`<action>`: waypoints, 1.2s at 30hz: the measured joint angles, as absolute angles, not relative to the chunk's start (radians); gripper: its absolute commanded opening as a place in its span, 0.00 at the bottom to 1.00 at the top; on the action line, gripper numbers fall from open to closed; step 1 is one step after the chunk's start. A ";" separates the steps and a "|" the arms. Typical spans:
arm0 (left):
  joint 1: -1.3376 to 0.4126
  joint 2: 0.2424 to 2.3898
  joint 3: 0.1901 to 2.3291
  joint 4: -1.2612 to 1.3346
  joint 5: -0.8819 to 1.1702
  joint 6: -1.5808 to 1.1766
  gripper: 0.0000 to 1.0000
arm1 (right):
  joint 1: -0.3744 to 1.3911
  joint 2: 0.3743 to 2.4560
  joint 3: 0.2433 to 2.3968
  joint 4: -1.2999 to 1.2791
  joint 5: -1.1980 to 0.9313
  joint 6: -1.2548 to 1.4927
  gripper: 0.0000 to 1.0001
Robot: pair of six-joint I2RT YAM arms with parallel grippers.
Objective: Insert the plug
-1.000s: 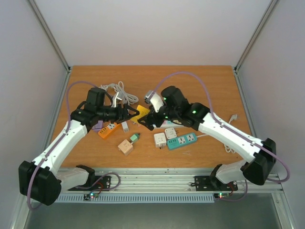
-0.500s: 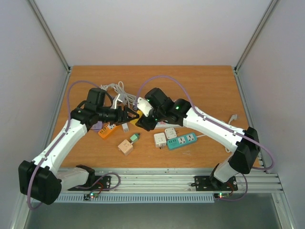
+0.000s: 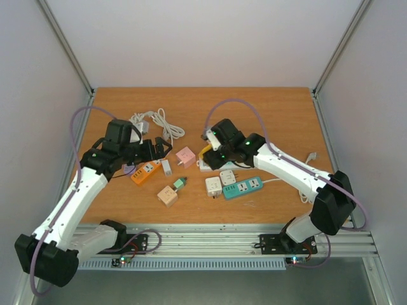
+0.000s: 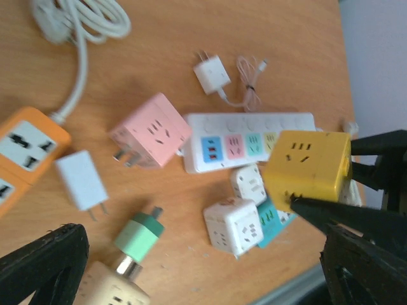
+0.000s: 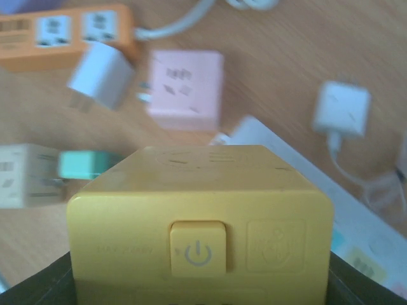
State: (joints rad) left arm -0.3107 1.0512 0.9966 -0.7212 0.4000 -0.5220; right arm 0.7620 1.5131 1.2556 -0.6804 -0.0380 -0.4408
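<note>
My right gripper [image 3: 208, 154] is shut on a yellow cube plug [image 5: 200, 216] with a power button on the face toward its camera. It holds the cube a little above the white power strip [image 4: 248, 140]. The left wrist view shows the yellow cube [image 4: 308, 170] pinched by the right arm's black fingers [image 4: 356, 219]. I cannot see the cube's prongs. My left gripper [image 3: 164, 148] stands open to the left with nothing between its fingers [image 4: 44, 264]. A pink cube plug [image 3: 185, 156] lies on the table between the two grippers, prongs to the left.
An orange power strip [image 3: 145, 171] and a white charger [image 3: 166, 168] lie under the left gripper. A beige cube with a green plug [image 3: 170, 192], two white cubes [image 3: 214, 186] and a teal strip [image 3: 243, 187] lie nearer me. A white cable coil [image 3: 156, 121] lies behind.
The right gripper shut on the yellow cube. The left gripper opened, let go and drew back to the left. The pink cube now shows on the table between them.
</note>
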 measured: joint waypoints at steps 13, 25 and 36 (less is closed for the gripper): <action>-0.309 0.971 0.941 -0.728 0.291 -0.435 0.99 | 0.327 1.421 1.113 -0.818 0.031 -0.121 0.37; -0.309 0.926 0.925 -0.729 0.209 -0.406 0.99 | 0.282 1.457 1.110 -0.882 0.056 -0.089 0.37; -0.309 0.926 0.925 -0.730 0.173 -0.395 0.99 | 0.282 1.540 1.110 -0.861 0.070 -0.108 0.37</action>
State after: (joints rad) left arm -0.3088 0.9260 0.9245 -0.7296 0.1734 -0.3954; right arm 0.2821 1.5402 1.1099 -0.8612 0.0696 -0.1081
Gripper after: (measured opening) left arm 0.994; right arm 0.648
